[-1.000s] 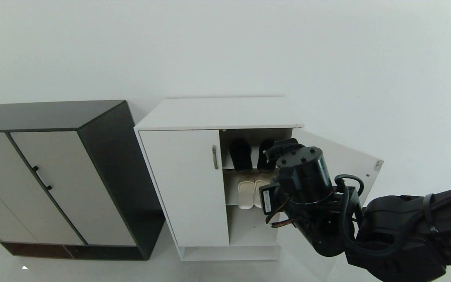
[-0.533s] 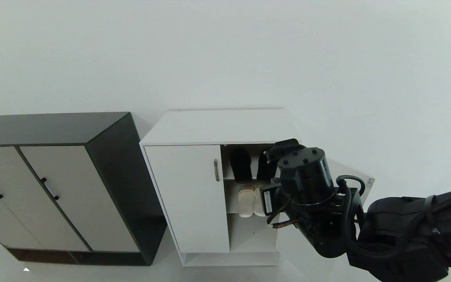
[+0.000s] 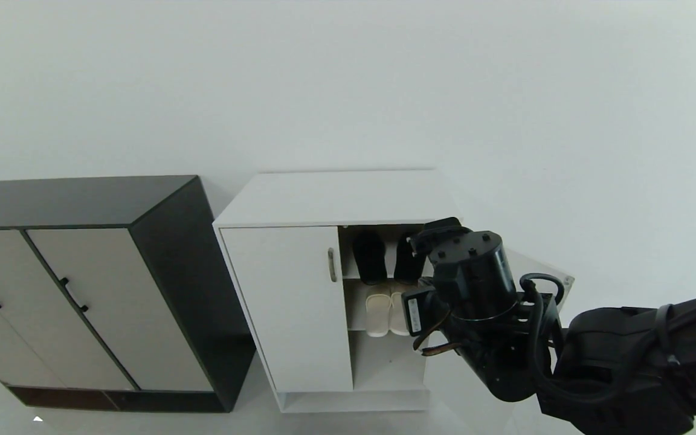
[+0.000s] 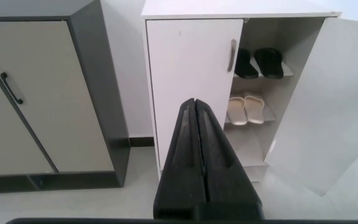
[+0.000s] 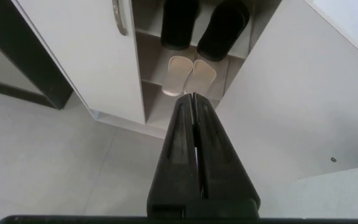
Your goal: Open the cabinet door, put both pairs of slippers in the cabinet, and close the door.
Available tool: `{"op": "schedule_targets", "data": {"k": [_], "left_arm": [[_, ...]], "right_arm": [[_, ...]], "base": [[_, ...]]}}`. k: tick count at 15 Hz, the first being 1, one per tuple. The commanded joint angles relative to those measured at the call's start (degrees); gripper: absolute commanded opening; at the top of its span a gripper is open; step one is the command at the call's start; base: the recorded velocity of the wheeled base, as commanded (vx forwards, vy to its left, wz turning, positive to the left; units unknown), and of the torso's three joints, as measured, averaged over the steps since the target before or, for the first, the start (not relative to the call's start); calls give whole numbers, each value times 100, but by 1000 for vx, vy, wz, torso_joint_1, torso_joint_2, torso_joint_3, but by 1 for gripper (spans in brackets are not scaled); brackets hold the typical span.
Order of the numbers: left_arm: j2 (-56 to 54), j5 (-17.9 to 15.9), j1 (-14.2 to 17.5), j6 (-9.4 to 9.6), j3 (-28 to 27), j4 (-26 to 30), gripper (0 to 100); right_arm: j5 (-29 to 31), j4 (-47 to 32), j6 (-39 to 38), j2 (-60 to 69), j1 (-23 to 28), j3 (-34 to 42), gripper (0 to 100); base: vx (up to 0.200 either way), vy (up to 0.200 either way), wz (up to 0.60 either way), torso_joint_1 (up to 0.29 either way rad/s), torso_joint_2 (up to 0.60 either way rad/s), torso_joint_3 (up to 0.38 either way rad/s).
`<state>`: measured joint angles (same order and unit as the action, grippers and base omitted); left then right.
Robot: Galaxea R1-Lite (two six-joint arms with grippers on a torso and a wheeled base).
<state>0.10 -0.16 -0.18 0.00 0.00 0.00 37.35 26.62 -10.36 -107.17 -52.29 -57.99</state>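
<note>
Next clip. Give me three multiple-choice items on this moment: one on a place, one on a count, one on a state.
1. On which shelf of the white cabinet do the black slippers lie?
A top
B middle
C bottom

2. How many pairs of slippers are in it?
A one
B two
C three

3. The door on the robot's right is:
A shut
B open
C missing

Answers:
1 A, they lie on the shelf above the white slippers, which are on the middle one.
2 B, one black pair and one white pair.
3 B, it is swung out and the shelves show.
</note>
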Motion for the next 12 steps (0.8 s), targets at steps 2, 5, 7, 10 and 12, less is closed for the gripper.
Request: {"op": "schedule_targets", "data": {"k": [2, 5, 7, 10, 12], "left_arm": [[8, -2, 1, 0, 0, 0, 0], [8, -2, 1, 0, 0, 0, 0], [8, -2, 1, 0, 0, 0, 0], [8, -11, 1, 9, 0, 0, 0], [8, -11, 1, 9, 0, 0, 0]], "right_arm": [[0, 1, -1, 20, -1, 7, 0], [0, 1, -1, 20, 34, 16, 0], [-9, 9, 69, 29, 175, 16, 0], [-35, 299, 113, -6, 412, 16, 0], [-176, 326, 157, -6, 570, 16, 0]], "base": [[0, 0, -600, 2, 0, 0], [0, 0, -600, 7, -2, 2], [0, 0, 0, 0, 0, 0], [0, 0, 0, 0, 0, 0], [0, 0, 0, 0, 0, 0]]}}
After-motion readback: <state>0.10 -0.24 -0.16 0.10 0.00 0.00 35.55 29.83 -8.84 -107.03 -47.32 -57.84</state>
